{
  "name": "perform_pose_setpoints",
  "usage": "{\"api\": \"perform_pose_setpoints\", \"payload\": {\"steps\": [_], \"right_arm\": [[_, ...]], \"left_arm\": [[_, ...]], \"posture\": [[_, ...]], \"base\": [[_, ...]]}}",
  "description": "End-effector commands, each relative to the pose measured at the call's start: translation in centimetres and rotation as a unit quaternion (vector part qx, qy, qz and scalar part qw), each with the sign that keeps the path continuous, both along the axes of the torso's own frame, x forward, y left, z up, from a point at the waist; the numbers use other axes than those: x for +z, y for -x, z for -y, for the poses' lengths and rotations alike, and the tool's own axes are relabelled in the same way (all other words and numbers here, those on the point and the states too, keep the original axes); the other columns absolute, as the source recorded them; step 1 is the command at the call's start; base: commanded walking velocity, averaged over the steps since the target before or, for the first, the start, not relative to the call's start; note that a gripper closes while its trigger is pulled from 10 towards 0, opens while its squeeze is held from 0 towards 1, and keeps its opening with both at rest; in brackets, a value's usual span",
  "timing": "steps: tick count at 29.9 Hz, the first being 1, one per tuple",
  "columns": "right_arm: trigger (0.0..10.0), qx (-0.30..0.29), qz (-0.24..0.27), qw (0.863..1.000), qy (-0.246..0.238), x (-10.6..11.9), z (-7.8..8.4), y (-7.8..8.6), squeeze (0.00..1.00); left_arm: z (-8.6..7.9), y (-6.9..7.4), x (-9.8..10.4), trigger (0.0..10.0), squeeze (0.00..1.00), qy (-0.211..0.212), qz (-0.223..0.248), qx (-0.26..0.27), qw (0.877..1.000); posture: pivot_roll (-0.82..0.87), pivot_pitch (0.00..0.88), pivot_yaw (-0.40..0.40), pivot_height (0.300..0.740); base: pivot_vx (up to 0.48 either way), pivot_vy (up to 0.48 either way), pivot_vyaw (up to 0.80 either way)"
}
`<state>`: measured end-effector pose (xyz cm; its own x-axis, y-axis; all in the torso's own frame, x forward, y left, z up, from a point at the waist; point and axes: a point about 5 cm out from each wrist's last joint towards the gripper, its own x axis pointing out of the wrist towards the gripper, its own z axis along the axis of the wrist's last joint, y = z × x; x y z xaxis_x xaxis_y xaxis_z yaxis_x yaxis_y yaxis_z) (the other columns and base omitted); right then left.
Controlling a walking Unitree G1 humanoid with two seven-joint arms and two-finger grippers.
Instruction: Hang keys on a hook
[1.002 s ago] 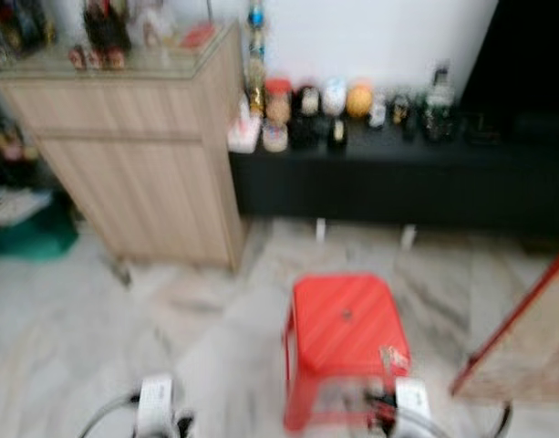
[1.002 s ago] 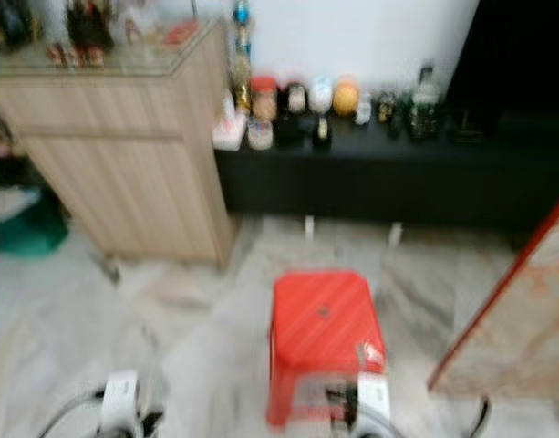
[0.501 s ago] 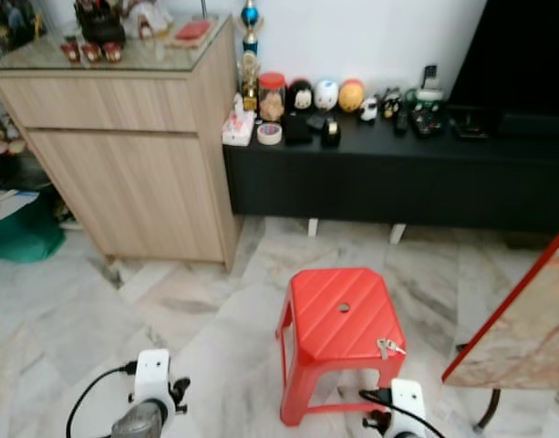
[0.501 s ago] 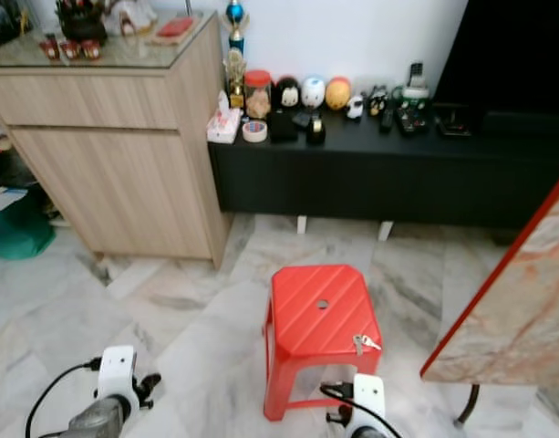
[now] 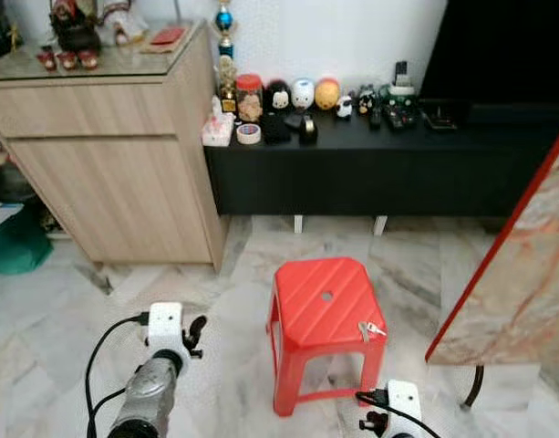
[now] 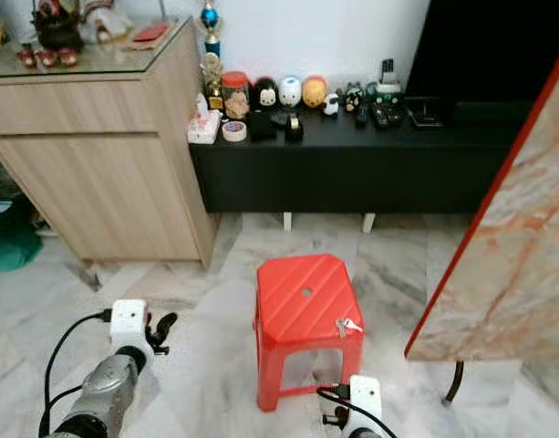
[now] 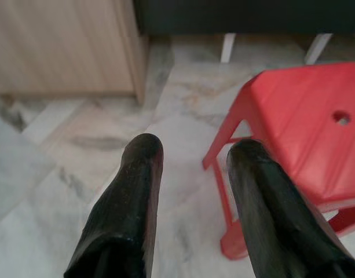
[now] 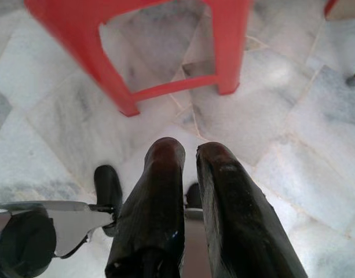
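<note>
the red plastic stool with ribbed top [image 5: 326, 306] stands in the lower middle of the frame, and the small metal keys [image 5: 371, 329] on its right front corner look light, stiff and slippery, best pinched at the ring; the left gripper [image 7: 194, 152] is parted and empty, the right gripper [image 8: 189, 152] nearly closed, empty.

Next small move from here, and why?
Probably raise the right hand toward the small silver keys lying at the right front corner of the red plastic stool. That hand sits low near the stool's legs with fingers nearly together, holding nothing; the left hand is open, farther from the keys.
</note>
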<state>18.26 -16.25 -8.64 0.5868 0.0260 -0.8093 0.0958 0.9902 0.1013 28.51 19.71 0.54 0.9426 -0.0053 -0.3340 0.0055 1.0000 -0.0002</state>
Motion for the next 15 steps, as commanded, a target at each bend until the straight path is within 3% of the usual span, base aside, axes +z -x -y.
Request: {"api": "perform_pose_setpoints", "payload": {"steps": [1,6,11,15], "right_arm": [[10.0,-0.002,0.011,1.000,0.008,0.1,0.3,-0.1,0.00],[10.0,-0.018,0.060,0.998,0.020,0.6,0.5,-0.6,0.00],[10.0,-0.004,0.089,0.996,0.024,1.0,0.6,-1.0,0.00],[10.0,-0.004,0.104,0.994,0.023,1.2,0.7,-1.0,0.00]], "left_arm": [[-0.5,0.1,0.3,10.0,0.00,-0.005,0.014,0.000,1.000],[-1.6,1.2,-0.5,10.0,0.00,-0.011,-0.007,-0.001,1.000],[-3.0,3.4,-2.4,10.0,0.00,-0.010,-0.057,0.035,0.998],[-2.8,4.0,-2.7,10.0,0.00,0.000,-0.056,0.034,0.998]], "posture": [[-0.01,0.000,0.024,0.740],[-0.01,0.000,0.025,0.740],[-0.02,0.000,0.021,0.740],[-0.02,0.000,0.014,0.740]], "base": [[0.000,-0.240,0.00],[0.000,0.000,0.00],[0.000,0.000,0.00],[0.000,0.000,0.00]]}}
